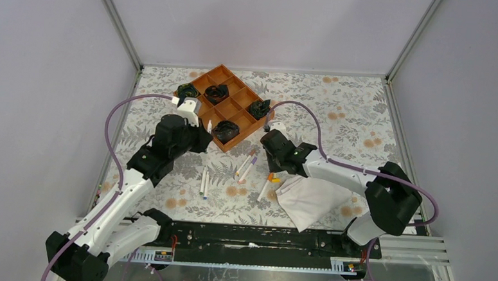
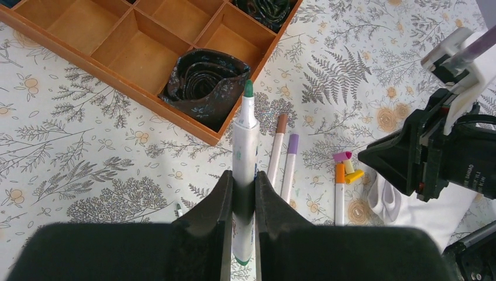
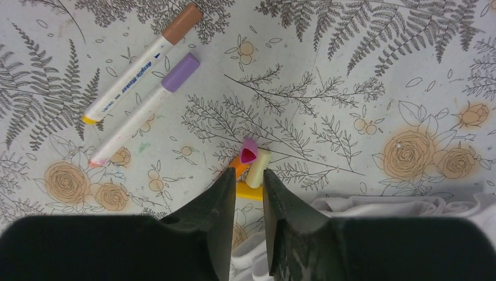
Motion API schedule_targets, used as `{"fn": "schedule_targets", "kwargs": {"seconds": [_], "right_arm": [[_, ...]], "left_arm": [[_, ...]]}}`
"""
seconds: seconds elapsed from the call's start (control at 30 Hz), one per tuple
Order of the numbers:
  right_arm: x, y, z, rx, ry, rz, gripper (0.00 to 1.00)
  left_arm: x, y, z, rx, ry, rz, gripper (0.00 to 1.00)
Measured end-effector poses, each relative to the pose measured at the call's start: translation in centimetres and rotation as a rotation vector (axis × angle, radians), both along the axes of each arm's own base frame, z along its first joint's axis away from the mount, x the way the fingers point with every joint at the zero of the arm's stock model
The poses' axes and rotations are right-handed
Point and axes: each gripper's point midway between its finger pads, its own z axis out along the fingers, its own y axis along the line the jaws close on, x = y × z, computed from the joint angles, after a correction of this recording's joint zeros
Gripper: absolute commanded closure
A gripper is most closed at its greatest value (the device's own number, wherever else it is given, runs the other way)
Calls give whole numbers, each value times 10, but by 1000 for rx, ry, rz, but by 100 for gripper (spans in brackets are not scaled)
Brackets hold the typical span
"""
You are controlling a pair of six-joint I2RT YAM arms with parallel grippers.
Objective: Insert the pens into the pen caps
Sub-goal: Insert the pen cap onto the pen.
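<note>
The flower-printed surface [image 1: 338, 113] carries everything. At its far side sits a wooden tray [image 1: 223, 69] of square compartments, some holding rolled dark fabric [image 2: 205, 82]; as far as I can judge it has no part in this job. Nearer the arms, a folded white cloth [image 1: 310, 205] lies to the right, just beside the small parts.

The left tool [image 2: 244, 175] is clenched on a green-tipped pen [image 2: 245, 126]. It grips the white barrel partway along, so the bare tip points away from the wrist and is free to meet a cap. I take that as a pen held ready for capping. The right tool [image 3: 247, 175] hangs low over the loose caps, jaws drawn close with a slim gap between them. I cannot tell whether it has anything pinched.

A brown-capped pen [image 3: 140, 61] and a purple-capped pen [image 3: 143, 108] lie side by side on the surface, apart from the loose caps. Two more pens [image 1: 204, 180] lie together nearer the left arm. An orange-ended pen [image 2: 340, 193] rests just beside the caps.

The caps are bunched together. A pink cap [image 3: 249, 153] touches a pale yellow cap [image 3: 258, 170], and a deeper yellow cap [image 3: 248, 191] shows in the gap between the jaws. Packed so tightly, they make picking out one alone a delicate business.
</note>
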Motion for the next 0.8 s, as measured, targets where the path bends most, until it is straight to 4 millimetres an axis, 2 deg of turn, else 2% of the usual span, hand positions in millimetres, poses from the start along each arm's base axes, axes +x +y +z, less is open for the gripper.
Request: {"fn": "schedule_targets", "kwargs": {"seconds": [0.2,0.43,0.8], "right_arm": [[-3,-1,-10,-5,26,-19,75],[-17,-11,-30,-10,75,-47,80],[-15,-6,-33,11,74,-56,80]], "left_arm": [[1,2,0,5,-2,11,100],[3,2,-4,11,8,14,100],[3,2,-5,12,11,14,100]]}}
